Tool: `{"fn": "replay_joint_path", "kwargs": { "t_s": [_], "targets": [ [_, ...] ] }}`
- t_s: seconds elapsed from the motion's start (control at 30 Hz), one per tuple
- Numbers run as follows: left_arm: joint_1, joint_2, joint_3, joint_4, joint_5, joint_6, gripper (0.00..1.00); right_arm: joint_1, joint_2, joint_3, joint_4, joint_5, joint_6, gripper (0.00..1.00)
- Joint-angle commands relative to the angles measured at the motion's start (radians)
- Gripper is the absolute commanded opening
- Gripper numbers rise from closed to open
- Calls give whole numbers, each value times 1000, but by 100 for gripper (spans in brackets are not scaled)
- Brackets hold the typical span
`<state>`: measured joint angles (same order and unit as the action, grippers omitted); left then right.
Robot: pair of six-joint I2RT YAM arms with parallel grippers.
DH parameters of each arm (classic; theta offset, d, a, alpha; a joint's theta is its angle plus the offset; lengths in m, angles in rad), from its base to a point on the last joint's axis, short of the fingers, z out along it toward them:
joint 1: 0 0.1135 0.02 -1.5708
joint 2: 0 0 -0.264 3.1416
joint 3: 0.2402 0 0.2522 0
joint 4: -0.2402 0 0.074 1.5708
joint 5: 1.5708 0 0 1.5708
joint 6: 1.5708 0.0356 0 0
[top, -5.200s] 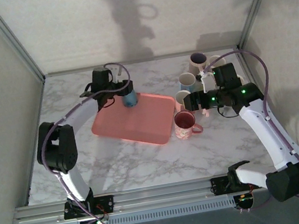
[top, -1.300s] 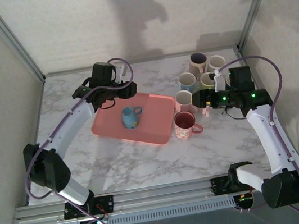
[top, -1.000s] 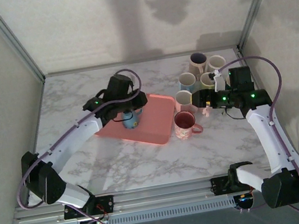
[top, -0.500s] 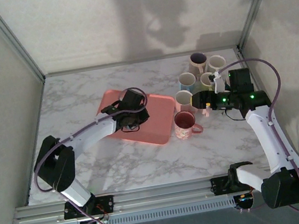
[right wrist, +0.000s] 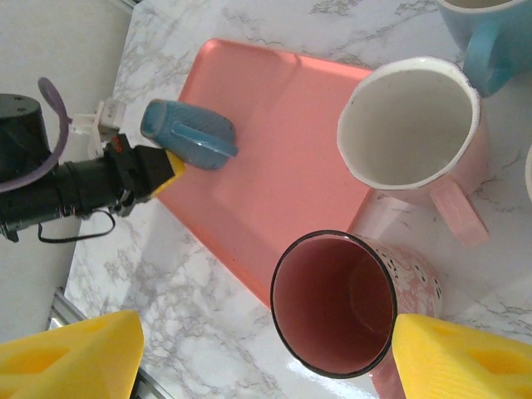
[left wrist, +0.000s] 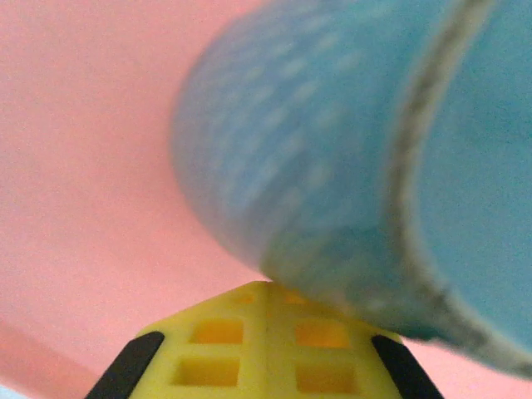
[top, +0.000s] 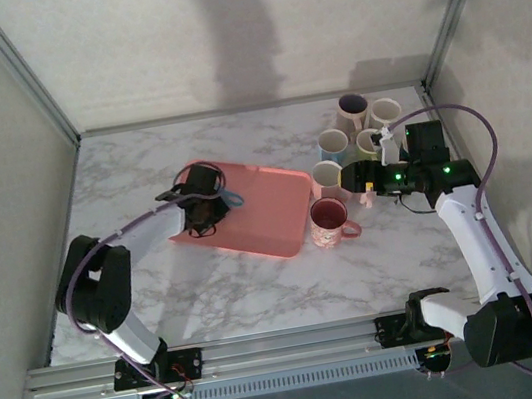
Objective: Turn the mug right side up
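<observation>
I have the mug (right wrist: pixel 187 134) lying on its side, handle up, right at the tips of my left pincer (right wrist: pixel 163 166). The tips touch its wall. That pincer is clenched with nothing between its fingers, which the left wrist camera shows pressed together directly under a blurred blue curve. That picture is too soft for me to tell rim from base, though the pale band on the right may be the rim.

A little over a second ago the mug seemed to stand on end near the middle of the tray (right wrist: pixel 274 170), well clear of the left pincer, which hung off beyond the far left corner. The pincer then came down over the mug. Half a second ago it sat over the tray's middle. Now it has pulled back toward the tray's left edge, with the toppled mug just ahead of it and to its right.

My right pincer (right wrist: pixel 266 332) is released and spread wide, and it has not shifted in the last second. A dark red cup (right wrist: pixel 332 307) stands upright below it, between its fingers, on the table (right wrist: pixel 208 320) just off the tray's edge. A pale pink cup (right wrist: pixel 411 125) stands just ahead of the red one.
</observation>
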<state>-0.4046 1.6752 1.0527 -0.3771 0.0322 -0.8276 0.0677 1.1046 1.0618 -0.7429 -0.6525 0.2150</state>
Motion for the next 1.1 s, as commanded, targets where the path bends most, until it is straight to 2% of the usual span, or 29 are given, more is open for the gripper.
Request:
{"fn": "replay_joint_path", "kwargs": {
  "t_s": [0.0, 0.17, 0.27, 0.37, 0.43, 0.5, 0.77, 1.07],
  "targets": [
    [57, -21, 55, -22, -91, 103, 0, -6, 3, 18, 11, -21, 22, 79],
    [53, -60, 137, -86, -103, 127, 1, -7, -24, -4, 4, -12, 23, 79],
    [-9, -103, 148, -126, -107, 86, 11, -7, -31, -17, 7, -9, 25, 79],
    [-70, -142, 130, -165, -116, -29, 19, -6, -28, -25, 19, -14, 28, 79],
    [-93, -164, 99, -163, -98, -109, 31, -6, -21, -26, 27, -22, 29, 79],
    [-118, -177, 86, -168, -132, -143, 40, -7, -13, -26, 32, -32, 29, 79],
    [-130, -112, 130, -192, -170, -69, 48, -7, -6, -25, 35, -41, 15, 79],
    [-114, 24, 218, -194, -185, -8, 43, -6, -7, -32, 39, -32, 15, 80]
  ]
}}
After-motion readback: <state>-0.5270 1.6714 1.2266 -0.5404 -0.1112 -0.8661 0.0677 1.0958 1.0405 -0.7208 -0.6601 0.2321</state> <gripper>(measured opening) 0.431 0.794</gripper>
